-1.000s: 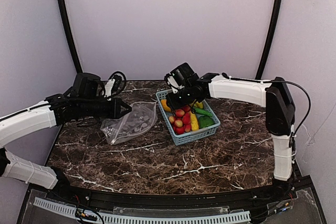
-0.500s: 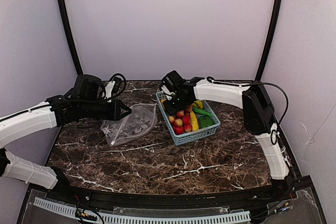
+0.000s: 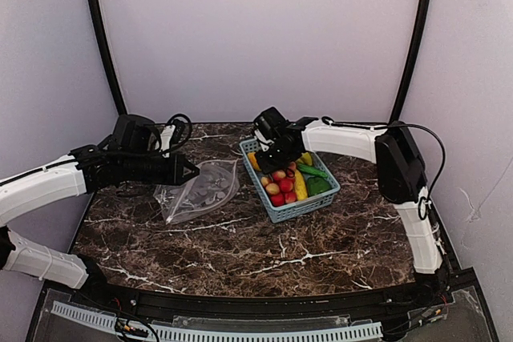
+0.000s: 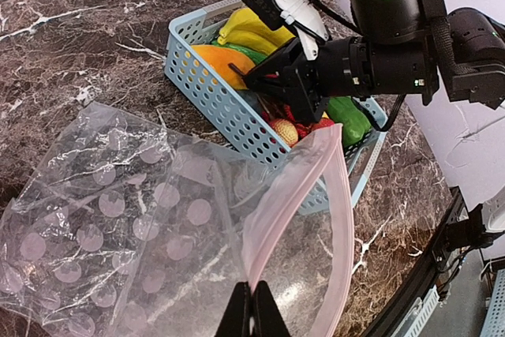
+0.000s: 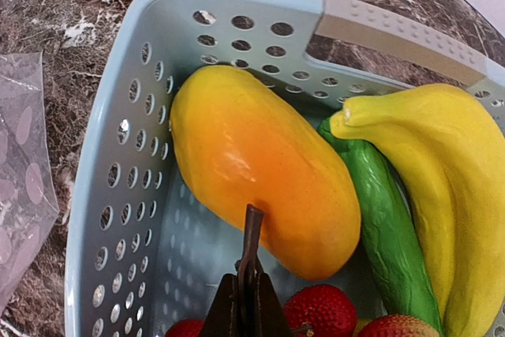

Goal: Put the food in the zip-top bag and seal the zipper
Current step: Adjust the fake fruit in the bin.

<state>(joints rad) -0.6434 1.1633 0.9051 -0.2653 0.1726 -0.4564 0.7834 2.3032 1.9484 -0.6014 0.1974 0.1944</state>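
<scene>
Food-loading step: the left end effector (image 4: 252,305), clamped on the zipper (image 4: 335,195), holds the zip-top bag (image 4: 118,219) at 9 o'clock of the basket (image 5: 118,195); the right end effector (image 5: 252,230), shut and holding a brown stalk over the orange piece (image 5: 252,155), probably is to lift the red fruits.

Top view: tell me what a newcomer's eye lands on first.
The light-blue basket right of centre, packed with bright toys: an orange piece, yellow bananas, red fruits. The right hand hangs shut over the orange piece at the basket's far end. Left of the basket lies the clear zip-top bag, its pink zipper pinched by the left hand.
</scene>
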